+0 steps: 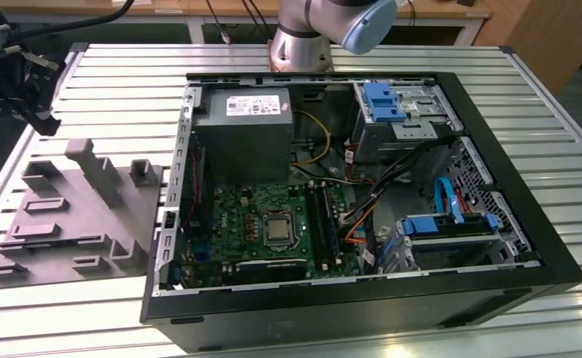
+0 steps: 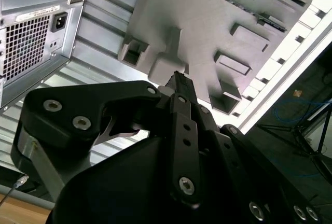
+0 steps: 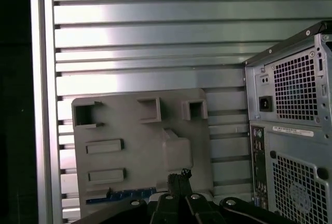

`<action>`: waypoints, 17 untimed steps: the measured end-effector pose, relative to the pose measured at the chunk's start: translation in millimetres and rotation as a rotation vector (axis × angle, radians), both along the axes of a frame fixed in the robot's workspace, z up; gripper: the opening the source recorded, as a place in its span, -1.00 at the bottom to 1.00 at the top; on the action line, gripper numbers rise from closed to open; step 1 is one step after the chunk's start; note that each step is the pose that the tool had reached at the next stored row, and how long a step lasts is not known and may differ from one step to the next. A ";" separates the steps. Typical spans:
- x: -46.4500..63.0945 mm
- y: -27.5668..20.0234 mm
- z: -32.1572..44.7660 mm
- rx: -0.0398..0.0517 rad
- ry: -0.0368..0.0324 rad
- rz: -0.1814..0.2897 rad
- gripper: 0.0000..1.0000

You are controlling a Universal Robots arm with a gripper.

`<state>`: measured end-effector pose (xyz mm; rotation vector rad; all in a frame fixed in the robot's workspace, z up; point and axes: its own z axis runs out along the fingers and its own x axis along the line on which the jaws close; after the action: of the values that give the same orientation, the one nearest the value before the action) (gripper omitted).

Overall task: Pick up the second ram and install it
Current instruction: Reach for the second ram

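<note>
The second ram (image 3: 122, 196) shows in the first wrist view as a thin dark blue strip lying in a slot along one edge of the grey holder block (image 3: 140, 146). My gripper (image 3: 179, 176) hangs above that block with its fingers pressed together and nothing between them. In the second wrist view the gripper (image 2: 179, 79) points at the holder block (image 2: 207, 37) from well above. In the exterior view the gripper (image 1: 44, 123) is high over the table at the far left, above the holder block (image 1: 72, 224). The green motherboard (image 1: 271, 224) lies inside the open computer case (image 1: 490, 291).
The open case takes up the middle and the exterior view's right of the slatted metal table (image 1: 121, 97); its rear panel (image 3: 290, 130) stands close beside the holder block. A grey power supply (image 1: 243, 134), cables and blue drive brackets (image 1: 380, 101) fill the case. The arm's base (image 1: 301, 45) stands behind it.
</note>
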<state>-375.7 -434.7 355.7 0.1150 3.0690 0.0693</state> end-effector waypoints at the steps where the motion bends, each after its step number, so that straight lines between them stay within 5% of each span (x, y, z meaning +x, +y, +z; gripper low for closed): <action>1: -1.3 -1.2 -0.7 0.0000 0.0000 0.000 -0.80; 17: -21.3 -22.8 -16.9 0.0000 0.0000 0.000 -0.80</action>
<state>-397.0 -457.4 338.8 0.1150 3.0691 0.0692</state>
